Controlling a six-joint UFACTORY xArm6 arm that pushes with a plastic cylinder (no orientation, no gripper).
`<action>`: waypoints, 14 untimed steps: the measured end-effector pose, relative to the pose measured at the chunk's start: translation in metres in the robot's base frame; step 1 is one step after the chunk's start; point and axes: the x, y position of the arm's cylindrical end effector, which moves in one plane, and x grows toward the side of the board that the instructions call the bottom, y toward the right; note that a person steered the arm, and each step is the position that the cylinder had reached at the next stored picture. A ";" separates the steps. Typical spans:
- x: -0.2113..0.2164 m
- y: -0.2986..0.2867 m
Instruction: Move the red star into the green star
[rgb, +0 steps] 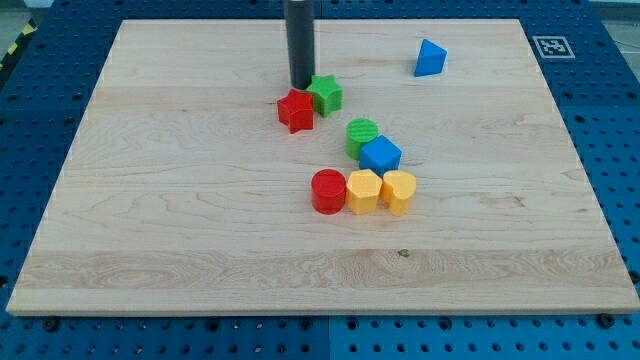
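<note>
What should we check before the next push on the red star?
1. Red star touching green star: ok, they look in contact.
2. My tip located: ok, just behind the red star, left of the green star.
3. Tip clear of both stars: cannot tell.
4. Green cylinder and blue cube out of the way: ok, lower right.
5. Stars well inside the board: ok.

My tip (301, 86) behind red star (295, 110), touching green star (325, 94).
</note>
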 end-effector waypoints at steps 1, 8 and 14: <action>0.003 0.023; -0.015 0.003; 0.062 -0.039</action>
